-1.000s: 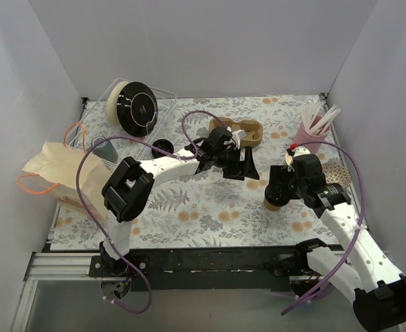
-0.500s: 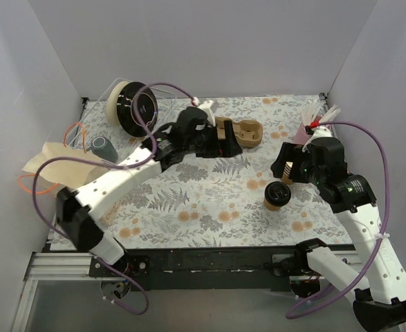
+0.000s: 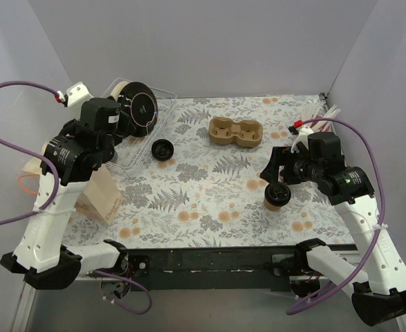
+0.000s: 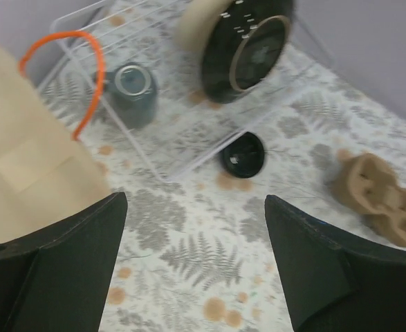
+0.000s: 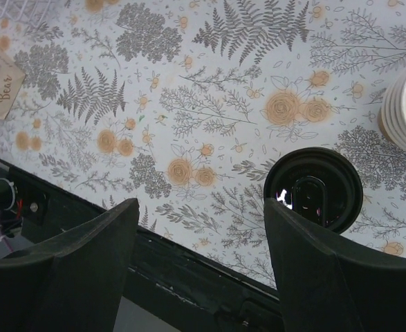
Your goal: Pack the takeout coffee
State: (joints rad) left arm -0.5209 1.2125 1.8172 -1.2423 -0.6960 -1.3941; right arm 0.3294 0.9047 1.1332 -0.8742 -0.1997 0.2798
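Note:
The takeout coffee [image 3: 277, 196], a kraft-brown cup with a black lid, stands upright on the floral mat at the right. My right gripper [image 3: 276, 170] hovers just above and behind it, open and empty. In the right wrist view the lid [image 5: 313, 188] lies next to the right finger, outside the gripper [image 5: 201, 207]. My left gripper [image 3: 92, 153] is raised at the far left, open and empty [image 4: 194, 207], over the mat beside the paper bag [image 4: 23, 173]. The bag [image 3: 100, 199] is mostly hidden under the left arm.
A brown two-cup carrier [image 3: 236, 131] [image 4: 379, 200] sits at the back centre. A loose black lid [image 3: 162, 148] [image 4: 243, 153] lies beside a wire rack [image 4: 189, 149] that holds a black plate [image 3: 137, 107] and a grey-green mug [image 4: 135, 93]. Straws [image 3: 329, 113] stand behind the right arm.
The left arm swung from the cup carrier to the far left and rose over the bag. The right gripper came off the coffee cup and lifted; the cup stayed put.

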